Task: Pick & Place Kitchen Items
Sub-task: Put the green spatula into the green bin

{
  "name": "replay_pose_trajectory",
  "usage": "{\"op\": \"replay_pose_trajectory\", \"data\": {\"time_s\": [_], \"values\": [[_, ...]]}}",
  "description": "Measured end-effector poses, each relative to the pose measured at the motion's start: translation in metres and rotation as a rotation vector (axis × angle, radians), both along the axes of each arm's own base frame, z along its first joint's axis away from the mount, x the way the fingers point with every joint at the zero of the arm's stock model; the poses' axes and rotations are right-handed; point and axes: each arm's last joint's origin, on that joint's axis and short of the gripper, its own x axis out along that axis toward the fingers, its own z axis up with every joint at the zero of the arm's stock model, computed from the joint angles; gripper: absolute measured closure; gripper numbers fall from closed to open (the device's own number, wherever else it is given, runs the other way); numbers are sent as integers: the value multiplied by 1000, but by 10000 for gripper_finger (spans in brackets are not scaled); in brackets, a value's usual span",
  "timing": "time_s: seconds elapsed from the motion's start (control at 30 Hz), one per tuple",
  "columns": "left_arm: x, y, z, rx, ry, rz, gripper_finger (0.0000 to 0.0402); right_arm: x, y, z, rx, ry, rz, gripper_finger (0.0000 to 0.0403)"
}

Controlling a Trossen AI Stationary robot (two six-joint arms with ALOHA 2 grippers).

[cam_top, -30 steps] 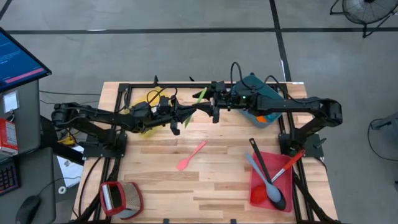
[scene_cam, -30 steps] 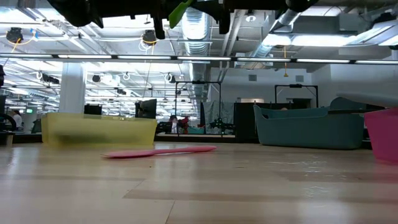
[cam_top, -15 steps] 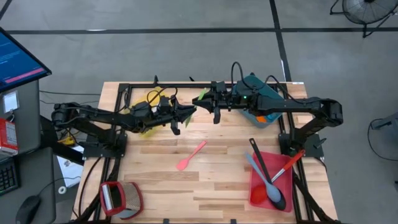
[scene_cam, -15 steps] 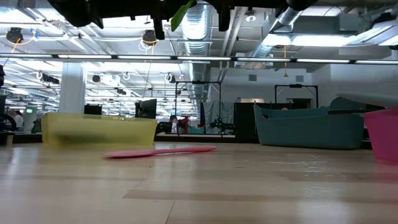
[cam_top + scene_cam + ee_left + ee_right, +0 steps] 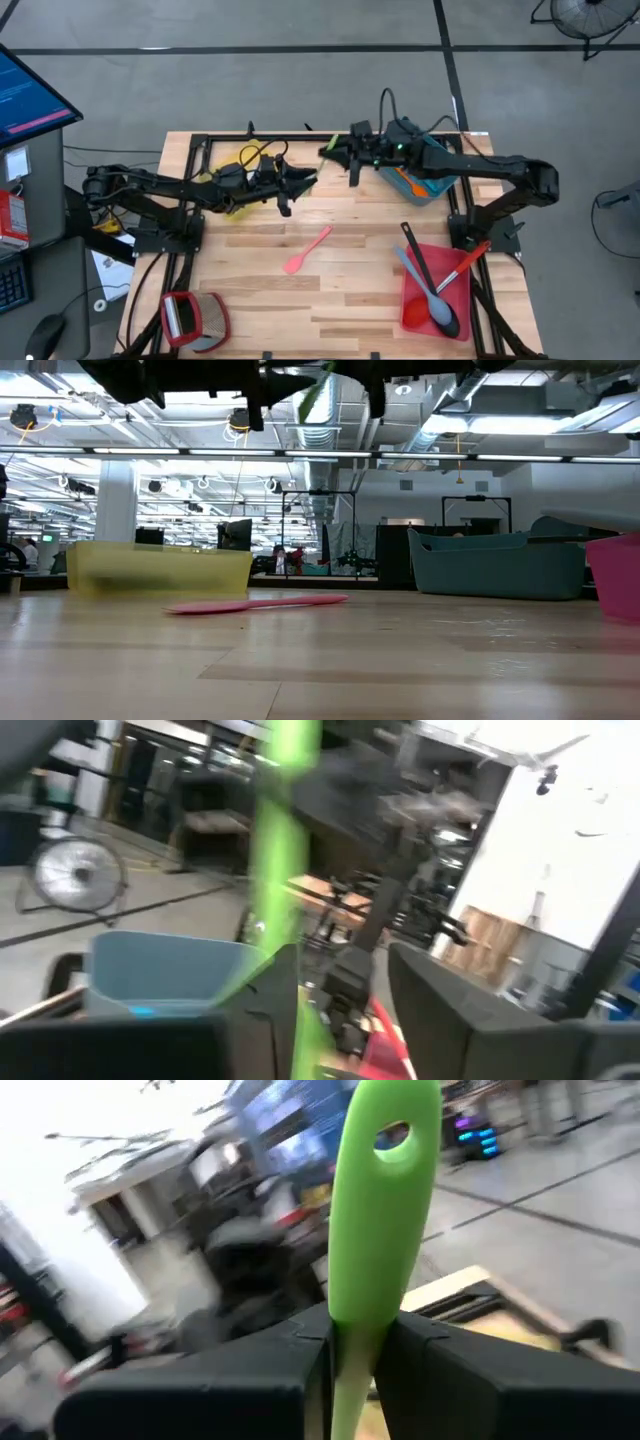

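Clamping the green spatula by its handle, the right gripper hangs above the far middle of the table, its two dark fingers pressed against the stem on both sides. The left gripper sits just beside it, a little nearer the table's middle; its jaws stand parted, and the left wrist view shows the green spatula as a blurred streak running up between them, touching neither that I can tell.

Counting from above: two arms, three bins, one red-framed grey flat object at the near left corner. One pink spatula lies alone on the bare wood near the centre. The red bin at the near right holds three utensils: a black ladle, a grey-blue spoon, and a red-handled tool. The teal bin at the far right shows an orange spatula. The yellow bin at the far left is largely hidden under the left arm.

Only the right wrist view shows the hanging hole in the handle's end. The low view shows the pink spatula flat on the wood and the gripped green one only as a sliver at the upper edge.
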Motion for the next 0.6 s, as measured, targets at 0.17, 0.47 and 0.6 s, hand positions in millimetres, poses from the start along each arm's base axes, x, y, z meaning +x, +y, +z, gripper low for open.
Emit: {"op": "replay_pose_trajectory", "data": {"time_s": [0.17, 0.47, 0.6], "values": [[0, -1, -1, -4, 6, -14, 226, -30, -18, 6, 33, 127, -95, 369], [1, 0, -7, -47, 64, -11, 201, -102, -40, -9, 140, 572, -363, 369], [1, 0, -8, -48, 73, -11, 207, -125, -50, -22, 181, 758, -464, 369]]}}
